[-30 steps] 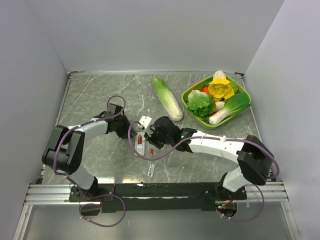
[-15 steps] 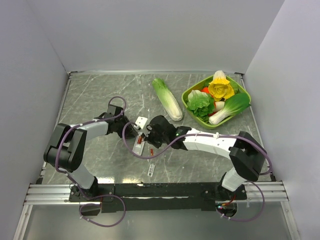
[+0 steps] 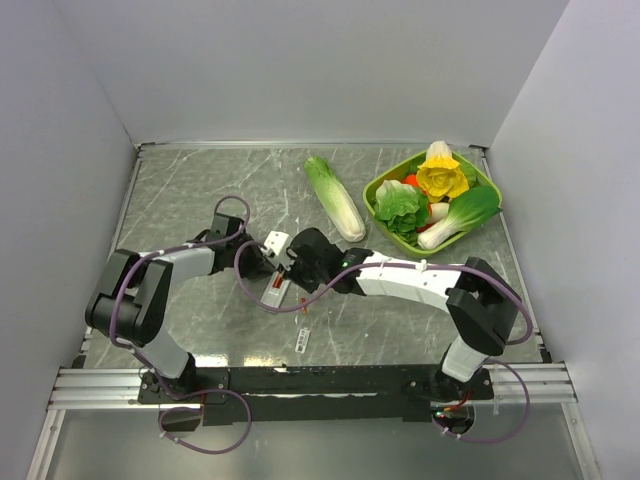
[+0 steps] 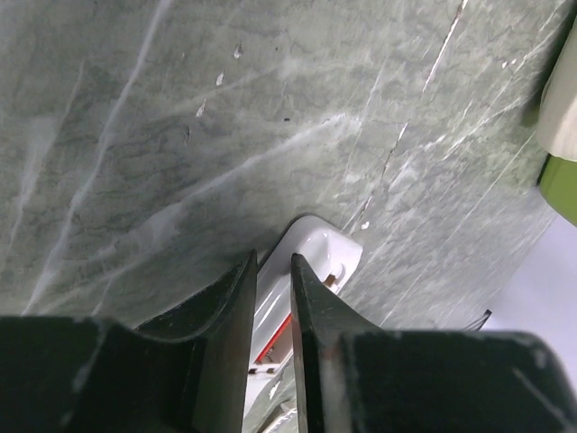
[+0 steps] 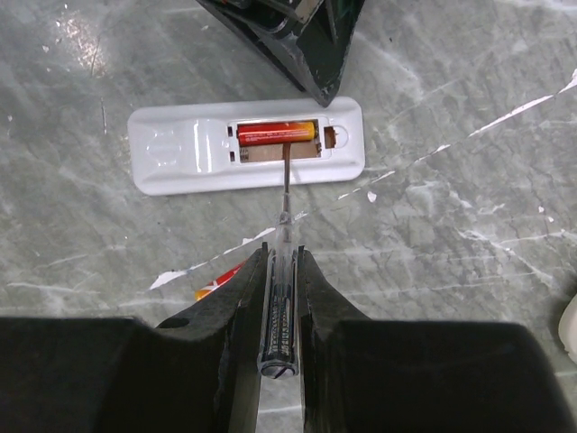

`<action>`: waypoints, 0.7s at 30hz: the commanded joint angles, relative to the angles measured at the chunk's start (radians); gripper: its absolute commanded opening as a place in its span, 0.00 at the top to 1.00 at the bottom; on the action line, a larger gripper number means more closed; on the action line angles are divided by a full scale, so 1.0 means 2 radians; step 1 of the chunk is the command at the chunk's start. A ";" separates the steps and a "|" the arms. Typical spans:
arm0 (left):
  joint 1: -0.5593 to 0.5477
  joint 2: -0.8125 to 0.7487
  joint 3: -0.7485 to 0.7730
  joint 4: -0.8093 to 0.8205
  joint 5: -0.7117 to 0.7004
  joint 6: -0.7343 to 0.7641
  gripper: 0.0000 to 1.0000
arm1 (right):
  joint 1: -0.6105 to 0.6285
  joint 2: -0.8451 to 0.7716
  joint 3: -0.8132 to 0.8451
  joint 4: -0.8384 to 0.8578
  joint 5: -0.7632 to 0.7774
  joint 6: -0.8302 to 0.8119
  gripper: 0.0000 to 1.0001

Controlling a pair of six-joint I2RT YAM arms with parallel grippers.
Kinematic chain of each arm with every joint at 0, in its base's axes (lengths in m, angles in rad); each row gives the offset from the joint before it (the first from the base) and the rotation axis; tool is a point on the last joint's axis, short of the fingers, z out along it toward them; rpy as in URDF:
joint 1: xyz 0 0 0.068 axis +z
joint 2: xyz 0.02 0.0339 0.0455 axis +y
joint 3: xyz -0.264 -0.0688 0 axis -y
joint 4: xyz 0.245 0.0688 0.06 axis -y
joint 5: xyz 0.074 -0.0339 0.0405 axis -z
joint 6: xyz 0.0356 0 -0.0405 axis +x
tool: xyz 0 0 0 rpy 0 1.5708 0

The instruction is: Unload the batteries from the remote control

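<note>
A grey-green marbled table (image 3: 180, 190), walled in white, carries the remote control (image 5: 246, 147), which lies flat with its recess facing up. One battery (image 5: 275, 133), red and orange, sits in that recess. A second battery (image 5: 219, 281) lies on the table on the right gripper's side of the remote, half hidden by the right gripper (image 5: 281, 257). That gripper is clamped on a thin tool (image 5: 284, 230) with a clear handle. Its metal tip reaches into the recess just beside the seated battery.

The left gripper (image 4: 272, 260) stands at the opposite edge of the remote with only a slit between its fingers. Whether they pinch the remote I cannot tell.

A small whitish cover piece (image 3: 301, 340) lies between the remote and the arm bases. Well beyond the remote are a pale-green cabbage (image 3: 335, 198) and a green bowl (image 3: 370, 196) of vegetables.
</note>
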 commanded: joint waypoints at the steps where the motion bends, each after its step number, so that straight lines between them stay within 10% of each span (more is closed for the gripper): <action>1: -0.006 -0.008 -0.025 -0.040 0.003 0.001 0.75 | 0.005 0.014 0.010 0.010 0.007 0.006 1.00; 21: -0.011 -0.017 -0.088 -0.004 0.004 -0.022 0.78 | -0.002 -0.011 -0.149 0.197 -0.012 0.098 1.00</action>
